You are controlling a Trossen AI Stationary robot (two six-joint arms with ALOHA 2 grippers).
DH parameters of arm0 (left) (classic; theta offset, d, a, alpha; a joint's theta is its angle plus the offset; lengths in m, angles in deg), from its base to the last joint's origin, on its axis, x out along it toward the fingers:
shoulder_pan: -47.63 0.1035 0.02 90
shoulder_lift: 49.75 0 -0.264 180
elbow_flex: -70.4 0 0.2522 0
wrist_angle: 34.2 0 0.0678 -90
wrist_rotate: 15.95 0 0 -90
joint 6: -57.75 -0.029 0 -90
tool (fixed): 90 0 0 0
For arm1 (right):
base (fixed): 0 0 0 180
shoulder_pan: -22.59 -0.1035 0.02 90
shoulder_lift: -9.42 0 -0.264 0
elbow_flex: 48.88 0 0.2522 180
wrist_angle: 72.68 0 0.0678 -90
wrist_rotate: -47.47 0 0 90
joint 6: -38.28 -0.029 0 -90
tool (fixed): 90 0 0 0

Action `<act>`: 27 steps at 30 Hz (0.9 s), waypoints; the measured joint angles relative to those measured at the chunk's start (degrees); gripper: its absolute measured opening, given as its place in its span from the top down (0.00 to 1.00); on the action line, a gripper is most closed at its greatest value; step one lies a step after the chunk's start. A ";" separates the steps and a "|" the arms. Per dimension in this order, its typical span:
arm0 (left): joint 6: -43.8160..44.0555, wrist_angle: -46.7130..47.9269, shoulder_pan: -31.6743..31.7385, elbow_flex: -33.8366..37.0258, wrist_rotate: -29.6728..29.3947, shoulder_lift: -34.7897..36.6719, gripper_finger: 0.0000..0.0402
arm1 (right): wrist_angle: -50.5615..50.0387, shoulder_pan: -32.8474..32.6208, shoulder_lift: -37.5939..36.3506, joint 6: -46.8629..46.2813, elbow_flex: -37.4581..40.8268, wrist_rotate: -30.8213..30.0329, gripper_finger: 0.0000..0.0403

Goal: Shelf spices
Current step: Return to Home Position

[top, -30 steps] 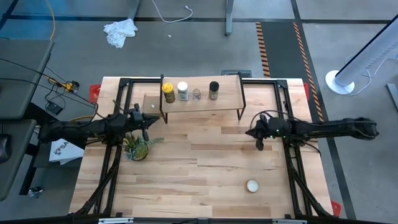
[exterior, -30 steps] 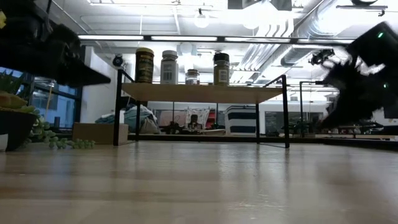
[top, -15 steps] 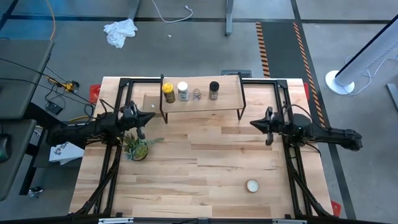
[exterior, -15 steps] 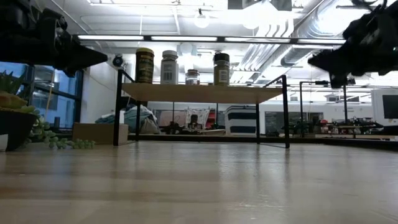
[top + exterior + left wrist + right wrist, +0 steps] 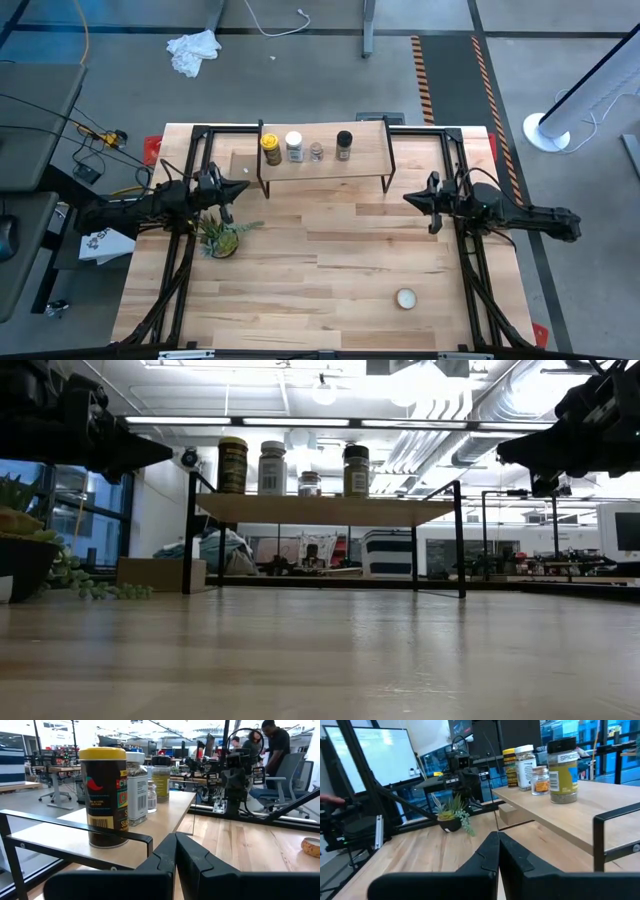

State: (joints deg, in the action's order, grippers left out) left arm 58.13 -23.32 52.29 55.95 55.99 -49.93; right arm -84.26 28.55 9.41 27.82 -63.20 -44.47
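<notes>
Though off shelf [image 5: 367, 149], plant [image 5: 222, 238], box [image 5: 243, 163], tin [image 5: 405, 298].

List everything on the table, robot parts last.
Low wooden-plank shelf on black metal legs: one, table's far edge.
Mustard-yellow-capped spice jar: one, shelf top, left end of row.
White-capped spice jar: one, next along.
Tiny clear pinkish jar: one, third.
Black-capped dark jar: one, row's right end.
Small green potted plant: one, table's left side.
Flat round white tin: one, table's near right.
Tan cardboard box: one, by shelf's left legs.
Light wooden table: one, under everything.
Left pincer: black, shut, above table's left side.
Right pincer: black, shut, above table's right side.
</notes>
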 joint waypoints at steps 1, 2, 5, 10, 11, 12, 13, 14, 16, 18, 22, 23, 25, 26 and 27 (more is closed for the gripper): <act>0.00 -0.02 -0.04 0.00 -0.03 0.00 0.99 | -0.01 -0.06 0.10 0.00 0.00 0.02 1.00; 0.00 -0.04 -0.17 0.00 -0.31 0.00 0.99 | -0.02 -0.05 0.40 0.02 0.00 0.06 1.00; 0.00 -0.04 -0.33 0.00 -0.42 -0.15 0.99 | -0.60 -0.02 0.83 0.00 0.00 0.04 1.00; 0.00 -0.06 -0.33 0.00 -0.46 -0.17 0.99 | -0.92 -0.02 0.81 0.02 0.02 0.04 1.00; 0.00 -0.07 -0.33 0.00 -0.46 -0.17 0.99 | -0.92 -0.02 0.81 0.00 0.02 0.04 1.00; 0.00 -0.07 -0.33 0.00 -0.46 -0.17 0.99 | -0.92 -0.02 0.81 0.02 0.02 0.02 1.00; 0.00 -0.07 -0.33 0.00 -0.46 -0.17 0.99 | -0.92 -0.02 0.81 0.01 0.02 0.03 1.00; 0.00 -0.07 -0.33 0.00 -0.46 -0.17 0.99 | -0.92 -0.02 0.81 0.01 0.02 0.04 1.00; 0.00 -0.07 -0.33 0.00 -0.46 -0.17 0.99 | -0.92 -0.02 0.81 0.02 0.02 0.02 1.00; 0.00 -0.07 -0.33 0.00 -0.48 -0.17 0.99 | -0.92 -0.02 0.81 0.01 0.02 0.02 1.00; 0.00 -0.08 -0.33 0.02 -0.48 -0.17 0.99 | -0.92 -0.02 0.83 0.01 0.02 0.02 1.00; 0.00 -0.09 -0.33 0.02 -0.48 -0.17 0.99 | -0.92 -0.02 0.83 0.02 0.02 0.02 1.00; 0.00 -0.09 -0.33 0.02 -0.49 -0.17 0.99 | -0.92 -0.02 0.83 0.02 0.02 0.02 1.00; 0.00 -0.09 -0.33 0.02 -0.50 -0.17 0.99 | -0.92 -0.02 0.83 0.00 0.02 0.02 1.00; 0.00 -0.09 -0.33 0.02 -0.50 -0.17 0.99 | -0.92 -0.02 0.83 0.02 0.02 0.02 1.00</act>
State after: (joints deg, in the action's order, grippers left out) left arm 58.13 -23.40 51.97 55.97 55.48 -50.11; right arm -85.18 28.53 10.24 27.84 -63.18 -44.44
